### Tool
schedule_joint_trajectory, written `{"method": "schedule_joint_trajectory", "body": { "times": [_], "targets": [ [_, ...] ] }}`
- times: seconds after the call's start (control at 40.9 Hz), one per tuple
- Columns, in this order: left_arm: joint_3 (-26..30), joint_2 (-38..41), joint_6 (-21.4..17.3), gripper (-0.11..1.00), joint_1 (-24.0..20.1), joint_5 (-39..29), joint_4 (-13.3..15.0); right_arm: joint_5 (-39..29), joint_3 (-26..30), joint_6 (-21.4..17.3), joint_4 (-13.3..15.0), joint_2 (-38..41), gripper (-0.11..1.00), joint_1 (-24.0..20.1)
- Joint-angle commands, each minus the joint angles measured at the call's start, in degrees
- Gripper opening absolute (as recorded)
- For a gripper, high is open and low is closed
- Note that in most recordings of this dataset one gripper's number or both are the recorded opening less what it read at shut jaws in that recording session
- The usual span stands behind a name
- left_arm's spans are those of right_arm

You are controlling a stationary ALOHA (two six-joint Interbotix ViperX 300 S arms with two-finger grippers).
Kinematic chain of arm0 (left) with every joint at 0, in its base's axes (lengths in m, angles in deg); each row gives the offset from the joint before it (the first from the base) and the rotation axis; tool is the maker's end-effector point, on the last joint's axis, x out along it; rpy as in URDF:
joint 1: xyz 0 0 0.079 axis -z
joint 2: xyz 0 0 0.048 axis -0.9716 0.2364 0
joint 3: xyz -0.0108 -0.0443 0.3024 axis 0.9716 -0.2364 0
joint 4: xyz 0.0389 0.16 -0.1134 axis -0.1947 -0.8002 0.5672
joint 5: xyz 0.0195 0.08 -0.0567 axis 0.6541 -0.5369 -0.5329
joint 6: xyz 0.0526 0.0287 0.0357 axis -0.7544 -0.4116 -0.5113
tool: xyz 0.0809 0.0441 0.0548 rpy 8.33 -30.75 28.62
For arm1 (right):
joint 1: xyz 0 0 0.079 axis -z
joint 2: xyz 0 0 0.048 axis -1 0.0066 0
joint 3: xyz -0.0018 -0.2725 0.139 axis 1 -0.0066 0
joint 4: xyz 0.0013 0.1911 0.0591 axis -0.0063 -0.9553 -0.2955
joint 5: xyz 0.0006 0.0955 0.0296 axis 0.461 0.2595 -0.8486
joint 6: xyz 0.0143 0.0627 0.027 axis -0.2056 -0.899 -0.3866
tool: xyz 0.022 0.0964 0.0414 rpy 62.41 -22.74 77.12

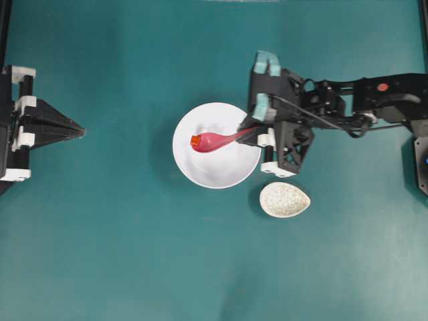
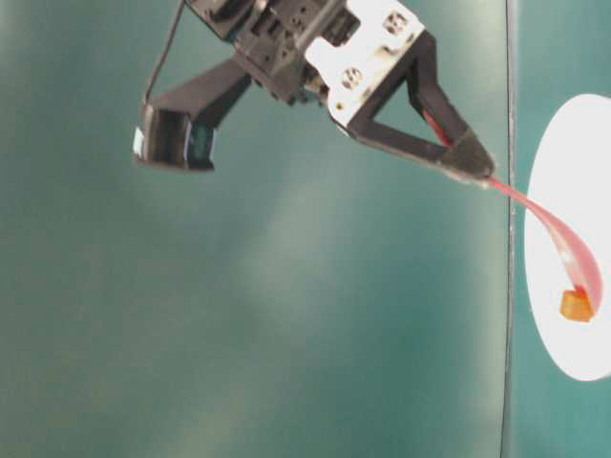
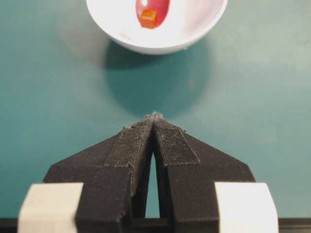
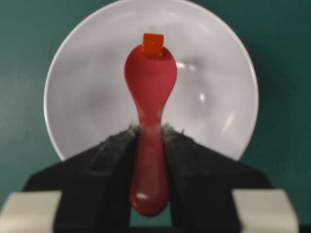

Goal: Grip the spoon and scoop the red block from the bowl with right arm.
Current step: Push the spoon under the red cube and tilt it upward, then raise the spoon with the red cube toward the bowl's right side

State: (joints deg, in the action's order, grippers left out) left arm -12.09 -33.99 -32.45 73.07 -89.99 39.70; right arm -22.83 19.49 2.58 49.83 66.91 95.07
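Note:
The white bowl point(image 1: 237, 170) sits mid-table. My right gripper point(image 1: 249, 132) is shut on the handle of the pink-red spoon point(image 1: 217, 141), whose scoop reaches into the bowl. In the right wrist view the spoon point(image 4: 150, 97) runs out between the fingers point(image 4: 114, 145) over the bowl point(image 4: 87, 97). The tiny red block point(image 4: 153, 43) rests at the scoop's front tip, touching it. From table level the block point(image 2: 576, 305) sits on the scoop's low end. My left gripper point(image 1: 81, 131) stays shut at the far left, empty, pointing at the bowl point(image 3: 194, 34).
A speckled beige teardrop dish point(image 1: 285, 199) lies just right of and below the bowl, close under the right gripper's body. The right arm point(image 1: 374, 100) stretches in from the right edge. Teal tabletop surrounds everything.

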Motion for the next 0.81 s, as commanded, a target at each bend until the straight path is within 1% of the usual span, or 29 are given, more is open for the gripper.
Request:
{"method": "schedule_joint_trajectory", "body": {
  "times": [0.0, 0.367, 0.49, 0.636, 0.783],
  "targets": [
    [1.67, 0.26, 0.09, -0.01, -0.09, 0.26, -0.18, 2.11, -0.26, -0.18, -0.18, -2.55, 0.24, -0.53],
    [1.67, 0.26, 0.7, -0.01, -0.09, -0.79, -0.18, 6.59, -4.31, -0.18, -0.18, -4.31, 0.24, -2.37],
    [1.67, 0.26, 0.79, -0.01, -0.09, -0.79, -0.18, 9.67, -6.33, -0.26, -0.18, -5.45, 0.24, -3.08],
    [1.67, 0.26, 0.79, -0.01, -0.09, -1.14, -0.18, 13.89, -9.32, -1.67, -0.26, -7.21, 0.24, -3.43],
    [1.67, 0.18, 0.88, -0.01, -0.09, -2.02, -0.18, 16.79, -12.3, -2.02, -0.18, -8.61, 0.24, -3.52]
  ]
}}
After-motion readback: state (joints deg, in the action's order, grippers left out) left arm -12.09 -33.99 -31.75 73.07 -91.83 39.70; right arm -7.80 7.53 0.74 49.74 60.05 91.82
